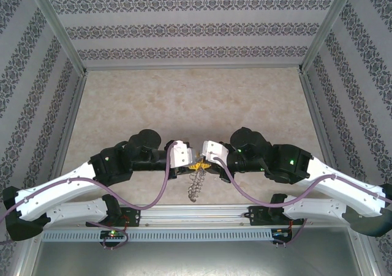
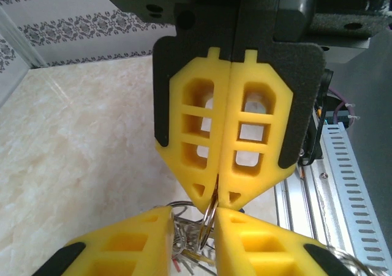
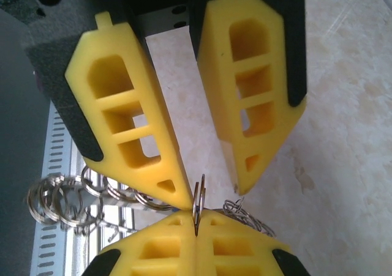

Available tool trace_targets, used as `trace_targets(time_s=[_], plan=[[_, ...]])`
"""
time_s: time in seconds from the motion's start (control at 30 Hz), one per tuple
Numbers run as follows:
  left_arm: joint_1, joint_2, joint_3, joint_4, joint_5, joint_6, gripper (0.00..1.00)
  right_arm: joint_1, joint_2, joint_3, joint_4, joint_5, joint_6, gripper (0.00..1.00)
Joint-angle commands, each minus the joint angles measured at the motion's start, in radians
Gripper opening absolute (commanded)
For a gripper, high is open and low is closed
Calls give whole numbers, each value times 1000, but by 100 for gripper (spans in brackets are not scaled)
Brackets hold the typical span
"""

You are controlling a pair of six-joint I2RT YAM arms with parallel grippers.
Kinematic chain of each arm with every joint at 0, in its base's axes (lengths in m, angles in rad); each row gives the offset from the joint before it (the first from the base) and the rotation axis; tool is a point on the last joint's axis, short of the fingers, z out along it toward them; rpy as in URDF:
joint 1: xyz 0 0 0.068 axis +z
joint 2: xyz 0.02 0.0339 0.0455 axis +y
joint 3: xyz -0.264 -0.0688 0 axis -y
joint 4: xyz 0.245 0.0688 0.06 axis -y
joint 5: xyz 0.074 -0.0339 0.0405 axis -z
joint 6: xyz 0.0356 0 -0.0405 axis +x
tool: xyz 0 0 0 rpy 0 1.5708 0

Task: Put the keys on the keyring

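**Ring on edge between the two pincers**

We see the two arms meeting tip to tip above the near edge of the table. The right pincer is pressed together and pinches the keyring by its rim. The ring stands on edge, its thin side turned to the right wrist camera and its flat faces in line with the seam of those fingers.

The left pincer comes at it from the opposite side with its fingers spread, one on each side of the ring. The ring lies just beside one of them and clear of the other, so it is off-centre in the gap. We cannot tell whether the nearer finger touches it.

The wire loops trail off sideways from the rim and dangle below the meeting point. Under the left pincer hang some silver pieces with a red tip, which we take for keys, though they are too bunched to count.

We judge that the left pincer would close onto the ring's flat faces. The off-centre gap matters most, since one finger would land first and could tilt the ring.
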Motion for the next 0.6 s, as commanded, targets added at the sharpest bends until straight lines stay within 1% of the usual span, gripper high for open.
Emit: trace_targets(time_s=[0.0,0.23,0.3,0.33,0.57], plan=[[-11,11,31,-12,13,13,23,10,-30,24,61,-45,-3,0],[-11,22,24,13,29,6,15,9,-42,7,77,-52,0,0],[-11,20,20,29,32,5,8,11,-40,4,78,-57,0,0],[-11,20,17,37,35,3,1,11,-38,2,79,-56,-2,0],[-11,-1,-4,78,30,-2,0,21,-48,-14,87,-50,3,0]])
